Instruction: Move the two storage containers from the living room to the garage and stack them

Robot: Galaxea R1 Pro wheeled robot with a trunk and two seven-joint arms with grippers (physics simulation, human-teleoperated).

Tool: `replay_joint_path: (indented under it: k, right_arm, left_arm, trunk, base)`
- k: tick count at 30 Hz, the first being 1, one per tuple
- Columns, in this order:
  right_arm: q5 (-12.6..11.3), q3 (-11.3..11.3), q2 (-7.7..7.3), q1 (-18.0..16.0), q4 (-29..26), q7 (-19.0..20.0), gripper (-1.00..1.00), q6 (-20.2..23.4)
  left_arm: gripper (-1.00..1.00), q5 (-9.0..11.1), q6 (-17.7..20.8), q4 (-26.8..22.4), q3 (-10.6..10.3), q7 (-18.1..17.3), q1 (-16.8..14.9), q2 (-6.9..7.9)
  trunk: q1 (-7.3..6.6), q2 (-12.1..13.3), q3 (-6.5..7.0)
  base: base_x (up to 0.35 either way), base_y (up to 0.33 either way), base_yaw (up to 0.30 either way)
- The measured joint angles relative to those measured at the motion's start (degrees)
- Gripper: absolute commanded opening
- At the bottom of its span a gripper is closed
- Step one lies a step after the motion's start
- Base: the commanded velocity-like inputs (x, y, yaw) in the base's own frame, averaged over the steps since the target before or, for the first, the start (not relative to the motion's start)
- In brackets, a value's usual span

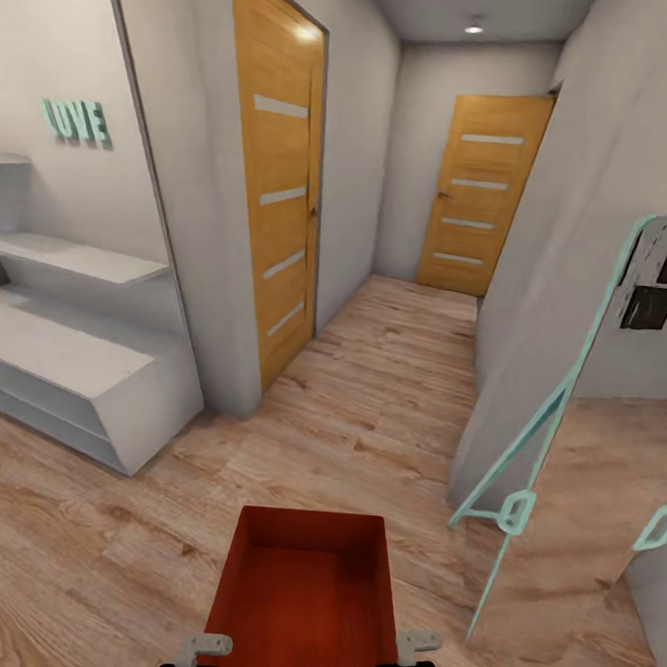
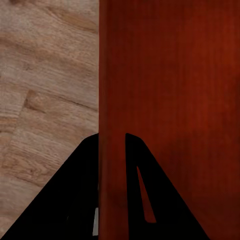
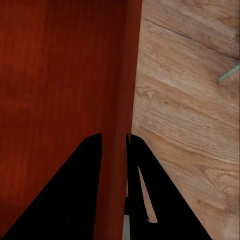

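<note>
An orange-red storage container (image 1: 305,597), open at the top with a finely ribbed bottom, is carried low in front of the robot over the light wood plank floor (image 1: 75,564). The left claw (image 2: 111,145) is clamped on the container's left wall, one black finger (image 2: 70,195) outside over the planks and the other inside over the red bottom, the thin wall running between them. The right claw (image 3: 115,142) grips the right wall the same way, its outer finger (image 3: 150,195) over the floor and its inner one inside the bin. In the head view, pale grey bracket parts of the two arms sit at the container's near corners. Beyond the container and to its left stands a low white shelf unit (image 1: 66,353) against a pale wall bearing mint-green letters reading LOVE (image 1: 77,121). To the container's right, a tall mirror (image 1: 591,434) with a mint-green frame stands near the grey wall, reflecting the wood floor. Farther ahead of the container a narrow hallway opens, with an orange wooden door (image 1: 277,184) with pale horizontal strips on its left side, and a second matching door (image 1: 481,195) open at the far end under a small ceiling light (image 1: 474,28).
</note>
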Motion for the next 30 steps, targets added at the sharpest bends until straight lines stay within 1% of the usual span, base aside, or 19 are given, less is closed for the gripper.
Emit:
replay_joint_path:
  k: [7, 30]
  right_arm:
    - [0.00, 0.00, 0.00, 0.00, -0.02, 0.00, -1.00, 0.01]
    - [0.01, 0.00, 0.00, 0.01, -0.02, 0.00, -1.00, 0.02]
  left_arm:
    - [-1.00, 0.00, 0.00, 0.00, 0.01, 0.00, 0.00, 0.00]
    - [-1.00, 0.00, 0.00, 0.02, 0.01, 0.00, -0.01, -0.01]
  trunk:
    - [0.00, 0.00, 0.00]
    - [0.00, 0.00, 0.00]
  base:
    - [0.315, 0.176, -0.038]
    - [0.314, 0.177, -0.186]
